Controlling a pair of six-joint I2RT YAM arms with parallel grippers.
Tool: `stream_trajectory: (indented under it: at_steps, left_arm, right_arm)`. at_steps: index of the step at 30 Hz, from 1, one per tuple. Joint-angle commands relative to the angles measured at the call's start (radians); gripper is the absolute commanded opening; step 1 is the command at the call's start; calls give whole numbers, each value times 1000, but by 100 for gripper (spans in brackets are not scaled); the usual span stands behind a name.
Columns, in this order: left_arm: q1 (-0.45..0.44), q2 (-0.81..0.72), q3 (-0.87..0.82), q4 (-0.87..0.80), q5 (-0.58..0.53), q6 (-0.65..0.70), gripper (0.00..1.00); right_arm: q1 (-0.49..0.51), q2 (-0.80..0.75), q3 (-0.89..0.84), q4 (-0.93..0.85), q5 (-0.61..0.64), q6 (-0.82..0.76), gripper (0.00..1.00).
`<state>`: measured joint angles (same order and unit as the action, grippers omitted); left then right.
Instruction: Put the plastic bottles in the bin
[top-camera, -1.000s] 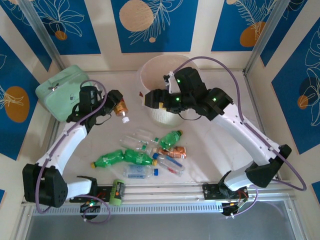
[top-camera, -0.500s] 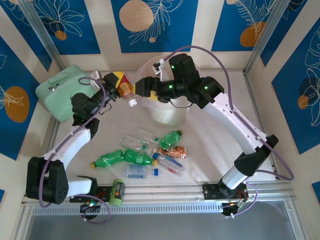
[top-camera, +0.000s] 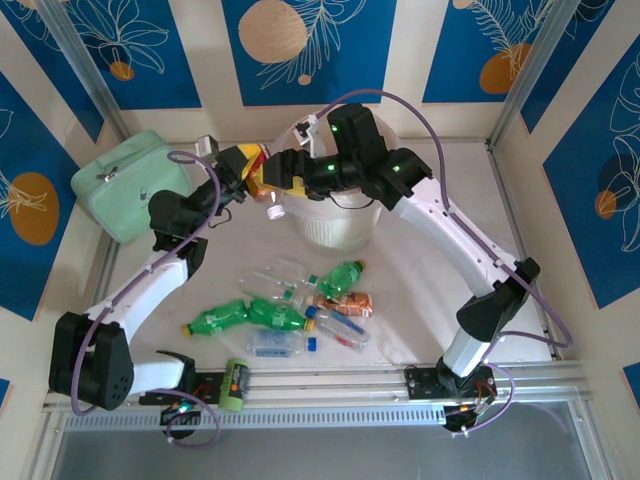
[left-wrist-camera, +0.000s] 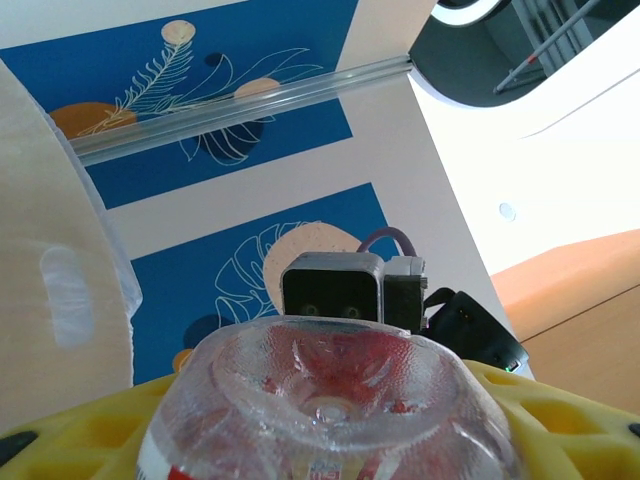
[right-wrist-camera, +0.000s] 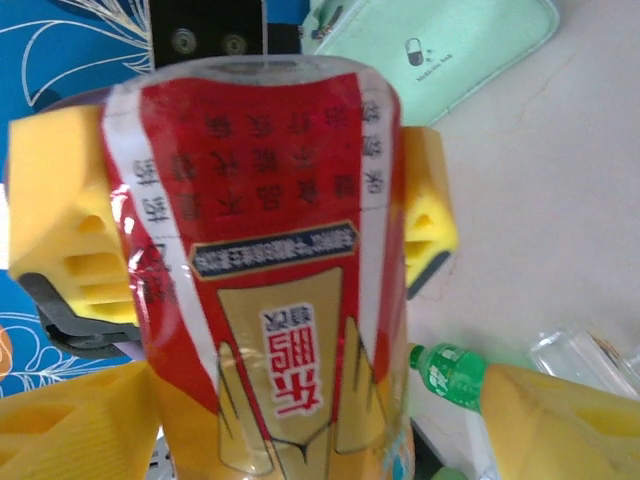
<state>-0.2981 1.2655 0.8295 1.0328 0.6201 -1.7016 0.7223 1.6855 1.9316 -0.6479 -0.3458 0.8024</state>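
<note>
- Plastic bottles (top-camera: 280, 316) are heaped loosely on the near middle of the table (top-camera: 430, 270), clear and green ones touching. One more, a red-labelled bottle (top-camera: 259, 184), is held in the air just beside the left wall of the bin (top-camera: 338, 230).
- Bare tabletop is left to the right of the heap and between the heap and the bin. The near edge is marked by a metal rail (top-camera: 330, 385), and a mint-green case (top-camera: 122, 185) is set in the far left corner.
- The surface is pale and faintly stone-patterned, closed in by walls of cream and blue panels with leaf drawings.
- The red-labelled bottle is pinched across its body by the left gripper (top-camera: 248, 166). In the right wrist view a yellow finger (right-wrist-camera: 60, 215) is seen pressed to each side.
- The right gripper (top-camera: 280, 178) is spread wide around the same bottle, with a gap seen beside its finger (right-wrist-camera: 560, 420).
- The bottle's long axis is tilted: its white cap (top-camera: 275, 212) is pointed down toward the near side, and its base is raised toward the far wall.
</note>
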Motion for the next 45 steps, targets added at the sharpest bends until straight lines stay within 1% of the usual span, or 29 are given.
stream_trajectory:
  at_steps: [1, 3, 7, 11, 13, 15, 18, 20, 21, 22, 25, 26, 28, 31, 34, 36, 37, 39, 41, 42, 45]
  left_arm:
    - [-15, -3, 31, 92, -5, -28, 54]
    - [-18, 7, 30, 101, -9, -37, 54]
    - [-18, 17, 19, 106, -20, -43, 53]
    - [-20, 20, 16, 113, -22, -47, 53]
    - [-21, 20, 14, 113, -25, -49, 56]
    - [-21, 22, 13, 119, -26, -47, 60]
    - [-21, 23, 10, 106, -27, -41, 60]
    - [-21, 24, 8, 98, -28, -37, 61]
    - [-20, 25, 8, 92, -27, -34, 64]
    - [-20, 25, 7, 90, -26, -31, 70]
    - [-19, 17, -2, 63, -29, -10, 90]
    - [-19, 9, -4, 40, -30, 5, 99]
    - [-14, -16, 0, -35, -25, 52, 100]
    - [-5, -90, 31, -266, -25, 178, 100]
    - [-2, -185, 110, -666, -74, 411, 100]
    - [-4, -245, 184, -992, -175, 617, 100]
    - [-6, -270, 212, -1120, -241, 698, 100]
    - [-2, -314, 252, -1366, -416, 810, 100]
    - [-2, -345, 260, -1501, -544, 879, 100]
    - [-1, -355, 260, -1560, -590, 906, 100]
    - [1, -367, 248, -1699, -681, 930, 100]
  right_arm:
    - [8, 10, -1, 55, -53, 16, 79]
    - [8, 13, -9, 72, -63, 26, 74]
    - [14, 10, -31, 111, -87, 46, 73]
    - [18, 9, -42, 126, -92, 51, 67]
    - [18, 7, -49, 134, -95, 57, 65]
    - [18, 8, -55, 141, -93, 60, 61]
    - [17, 4, -59, 145, -87, 65, 56]
    - [14, 4, -59, 148, -85, 67, 55]
    - [14, 3, -57, 146, -84, 67, 54]
    - [11, 1, -54, 145, -83, 66, 54]
    - [0, -3, -31, 116, -59, 54, 53]
    - [-9, -7, -18, 98, -46, 47, 53]
    - [-33, -8, 6, 58, -18, 39, 53]
    - [-80, -9, 40, -12, 20, 29, 53]
    - [-136, -12, 68, -72, 57, 15, 52]
    - [-178, -4, 100, -118, 82, -9, 53]
    - [-196, 6, 121, -147, 95, -22, 53]
    - [-230, 45, 185, -221, 124, -55, 52]
    - [-250, 85, 244, -284, 162, -94, 52]
    - [-257, 105, 271, -312, 179, -114, 52]
    - [-274, 153, 324, -349, 198, -148, 52]
